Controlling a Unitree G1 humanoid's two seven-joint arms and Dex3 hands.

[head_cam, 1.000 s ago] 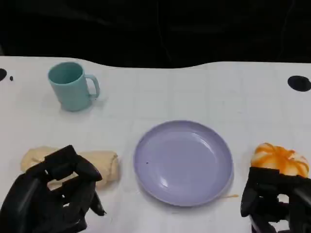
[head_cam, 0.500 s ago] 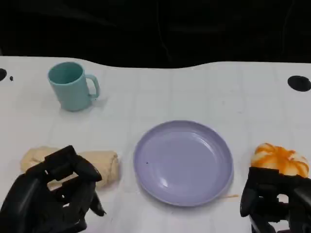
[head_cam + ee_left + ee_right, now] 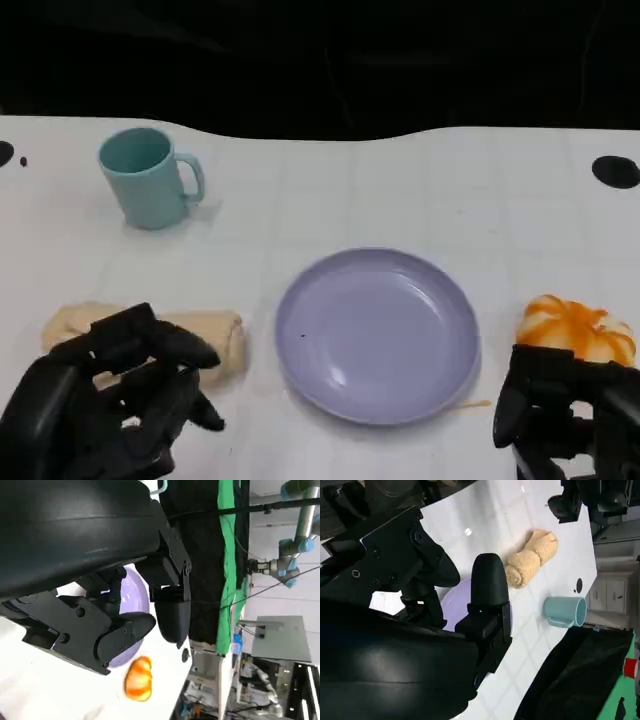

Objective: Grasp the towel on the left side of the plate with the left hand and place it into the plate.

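A rolled beige towel [image 3: 215, 338] lies on the white table left of the lavender plate [image 3: 378, 334]; the right wrist view shows the towel [image 3: 530, 557] too. My left hand [image 3: 105, 405] hovers at the near left, its fingers spread over the towel's near side, holding nothing. My right hand [image 3: 565, 420] sits at the near right, just below an orange-and-white bun [image 3: 577, 328], fingers curled, nothing in them. The plate is bare.
A teal mug [image 3: 148, 177] stands at the far left, also in the right wrist view [image 3: 565, 611]. The orange bun [image 3: 138, 679] lies right of the plate. The table's far edge meets a dark backdrop.
The left hand's fingers have spread a little wider and reached slightly to the right over the towel. The towel, plate and right hand have not moved.
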